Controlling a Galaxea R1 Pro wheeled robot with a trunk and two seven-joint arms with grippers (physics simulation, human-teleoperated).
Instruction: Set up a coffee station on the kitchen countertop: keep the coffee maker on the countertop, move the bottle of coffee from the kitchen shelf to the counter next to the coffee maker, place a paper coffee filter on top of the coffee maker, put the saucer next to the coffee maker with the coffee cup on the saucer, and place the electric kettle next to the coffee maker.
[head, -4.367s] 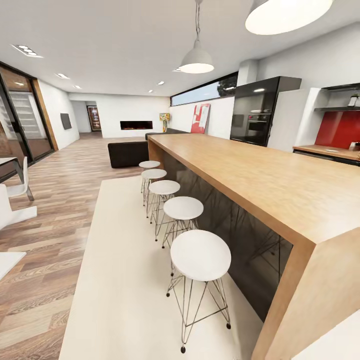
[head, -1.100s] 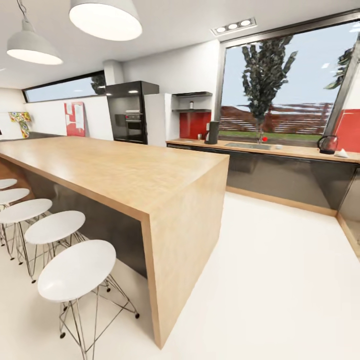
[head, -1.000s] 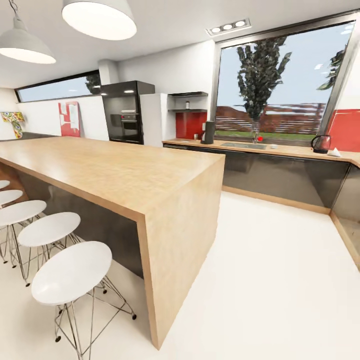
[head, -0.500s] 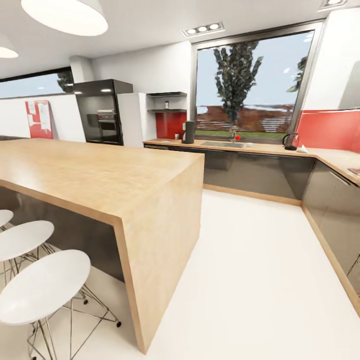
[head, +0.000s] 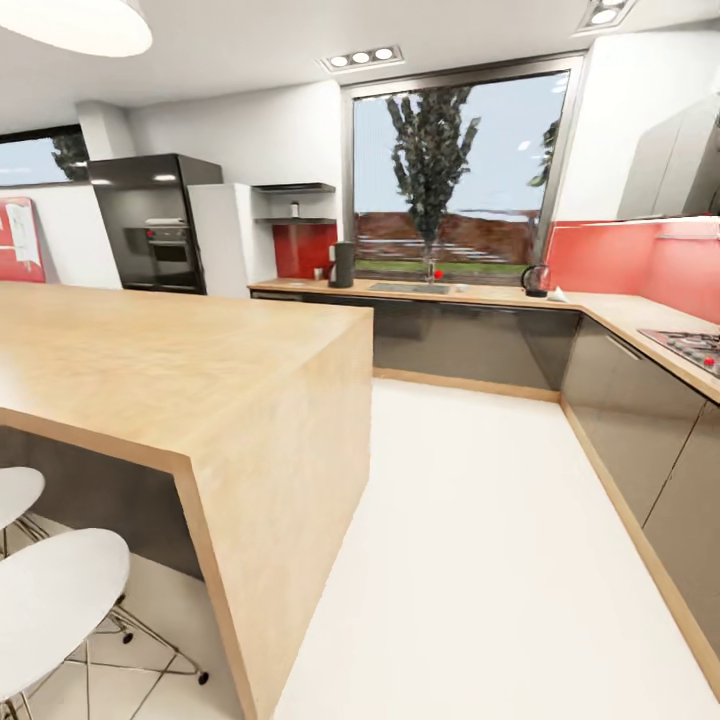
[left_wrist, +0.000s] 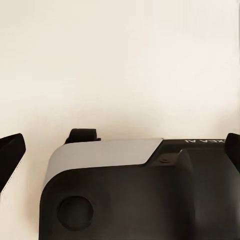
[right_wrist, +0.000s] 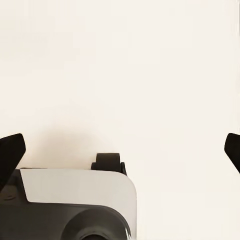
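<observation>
Far across the room, the black coffee maker (head: 341, 265) stands on the wooden kitchen countertop (head: 480, 294) left of the window. A small bottle (head: 294, 209) sits on the wall shelf (head: 292, 220) above it. The dark electric kettle (head: 535, 280) stands further right on the same counter, with a small white object (head: 557, 294) beside it. My left gripper (left_wrist: 120, 152) is open over the pale floor, its fingertips (left_wrist: 10, 155) spread wide with nothing between them. My right gripper (right_wrist: 120, 150) is open the same way, also with nothing in it.
A long wooden island (head: 180, 370) fills the left foreground, with white stools (head: 50, 600) along its near side. A counter with dark cabinets (head: 640, 420) and a hob (head: 695, 347) runs down the right. White floor (head: 470, 540) lies between them. A black oven unit (head: 160, 225) stands at the back left.
The whole head view has swung to the right as the camera turned, from the living area to the kitchen counter and hob. No task object has moved.
</observation>
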